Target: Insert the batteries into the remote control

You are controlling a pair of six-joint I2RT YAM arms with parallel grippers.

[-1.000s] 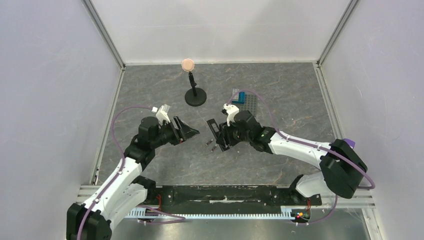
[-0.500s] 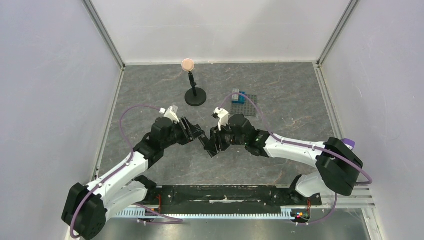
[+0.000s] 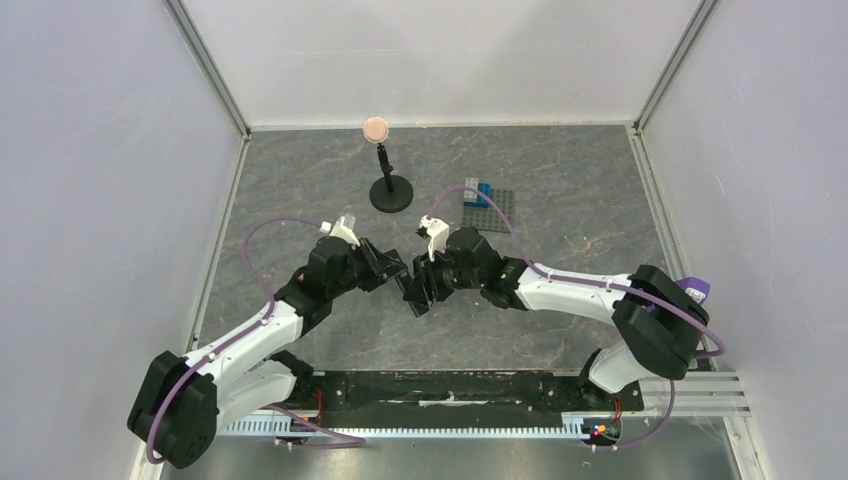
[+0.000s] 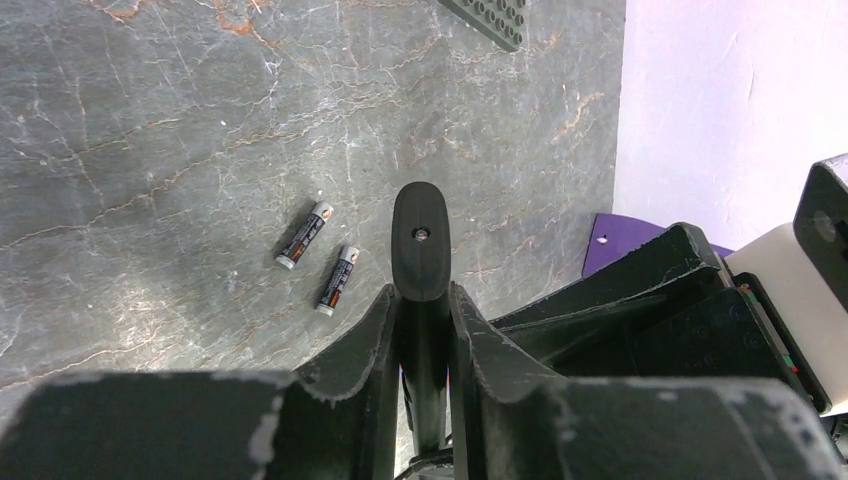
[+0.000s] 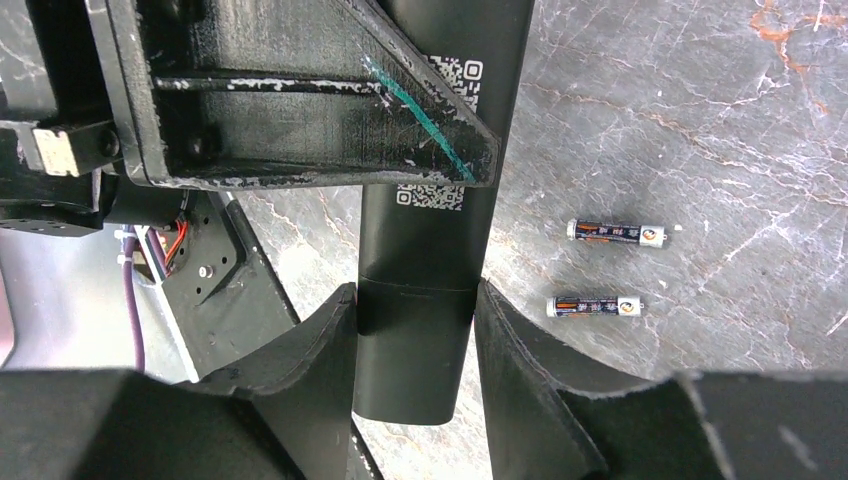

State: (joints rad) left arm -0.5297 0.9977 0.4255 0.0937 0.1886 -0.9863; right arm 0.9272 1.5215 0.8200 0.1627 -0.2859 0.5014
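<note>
Left gripper (image 4: 420, 296) and right gripper (image 5: 415, 295) both clamped on remote (image 4: 420, 235) above table (image 5: 700, 120); two batteries (image 5: 612, 233) lie side by side nearby.

Left tool (image 4: 424, 312) hides most of the remote control (image 4: 420, 240); baseplate (image 4: 495, 20) cropped.

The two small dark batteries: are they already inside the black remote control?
No, both batteries lie bare on the grey table, outside the remote control.

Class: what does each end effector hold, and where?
Both hold the remote control: right end effector across its width near one end, left end effector across its flat faces.
</note>
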